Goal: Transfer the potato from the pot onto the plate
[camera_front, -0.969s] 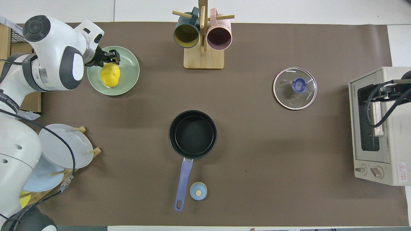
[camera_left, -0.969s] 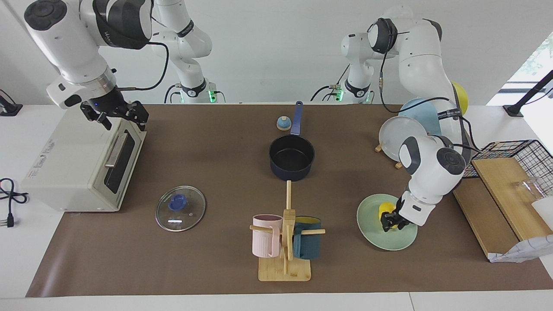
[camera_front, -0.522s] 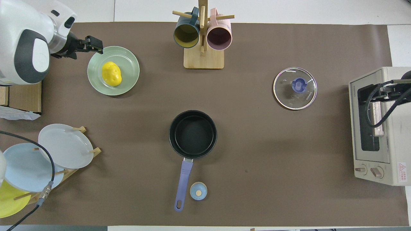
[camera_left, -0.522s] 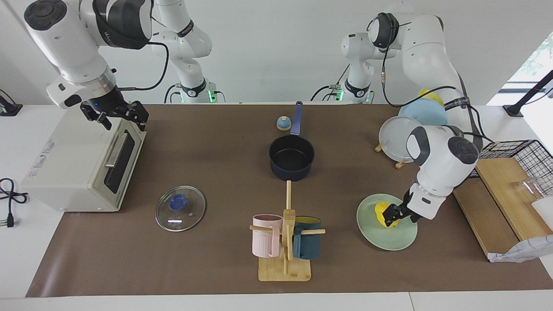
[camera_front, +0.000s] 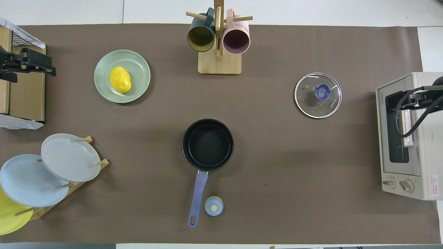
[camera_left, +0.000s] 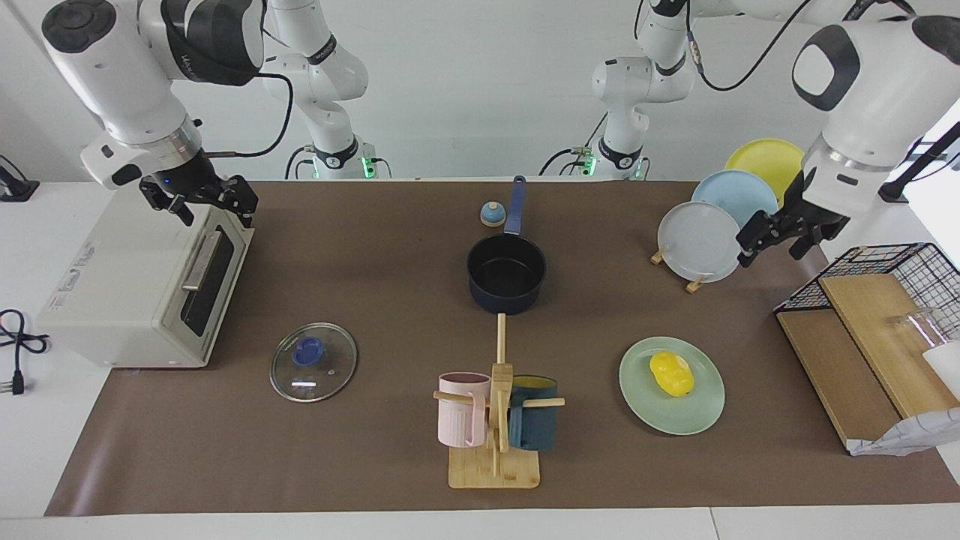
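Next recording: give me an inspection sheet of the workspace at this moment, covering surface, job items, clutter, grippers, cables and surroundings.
Surface: brown mat over a white table.
Job's things: potato lies on the green plate; pot empty, lid off.
Clutter: glass lid, mug stand with two mugs, plate rack with three plates, small blue knob beside the pot handle, toaster oven, wire basket with wooden boards.
Grippers: left gripper open, empty, raised beside the wire basket; right gripper open, empty, waits over the toaster oven.
Cables: plug lead beside the toaster oven.
Surroundings: white wall.
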Robot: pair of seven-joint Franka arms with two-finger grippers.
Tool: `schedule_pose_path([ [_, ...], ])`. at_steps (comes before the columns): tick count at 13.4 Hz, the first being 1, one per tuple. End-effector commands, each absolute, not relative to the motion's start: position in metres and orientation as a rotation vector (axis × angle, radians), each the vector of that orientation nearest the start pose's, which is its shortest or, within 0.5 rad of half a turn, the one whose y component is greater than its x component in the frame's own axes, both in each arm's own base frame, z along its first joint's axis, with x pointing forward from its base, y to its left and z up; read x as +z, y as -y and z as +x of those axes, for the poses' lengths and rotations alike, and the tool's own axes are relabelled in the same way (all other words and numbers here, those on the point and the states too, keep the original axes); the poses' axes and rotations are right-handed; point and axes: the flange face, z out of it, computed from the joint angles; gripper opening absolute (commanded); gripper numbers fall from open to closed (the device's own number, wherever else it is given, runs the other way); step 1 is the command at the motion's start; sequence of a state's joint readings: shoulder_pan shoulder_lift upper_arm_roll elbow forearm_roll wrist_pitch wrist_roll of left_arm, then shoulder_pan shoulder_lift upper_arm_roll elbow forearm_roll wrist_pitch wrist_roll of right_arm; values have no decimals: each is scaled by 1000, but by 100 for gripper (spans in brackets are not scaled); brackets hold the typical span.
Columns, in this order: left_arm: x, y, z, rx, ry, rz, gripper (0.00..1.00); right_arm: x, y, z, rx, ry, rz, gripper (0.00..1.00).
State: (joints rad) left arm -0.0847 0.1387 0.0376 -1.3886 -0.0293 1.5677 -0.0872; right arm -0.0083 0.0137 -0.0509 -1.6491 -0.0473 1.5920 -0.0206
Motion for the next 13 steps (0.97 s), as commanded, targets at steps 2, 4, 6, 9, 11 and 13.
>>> schedule_pose_path([
  [2, 634, 26, 544, 97, -6, -3150, 100, 585, 39, 551, 128, -50, -3180, 100],
  [4, 615, 33, 527, 146, -6, -3145, 100, 585, 39, 551, 128, -48, -3180, 100],
  [6, 605, 45, 524, 103, -27, -3148, 100, 585, 39, 551, 130, -50, -3179, 100],
  [9, 595, 46, 526, -3, -54, -3155, 100, 585, 39, 551, 130, -50, -3179, 100],
  [11, 598, 47, 529, -30, -59, -3156, 100, 585, 39, 551, 128, -50, -3180, 100],
  [13, 617, 44, 527, -16, -50, -3155, 100, 585, 39, 551, 128, -48, -3180, 100],
])
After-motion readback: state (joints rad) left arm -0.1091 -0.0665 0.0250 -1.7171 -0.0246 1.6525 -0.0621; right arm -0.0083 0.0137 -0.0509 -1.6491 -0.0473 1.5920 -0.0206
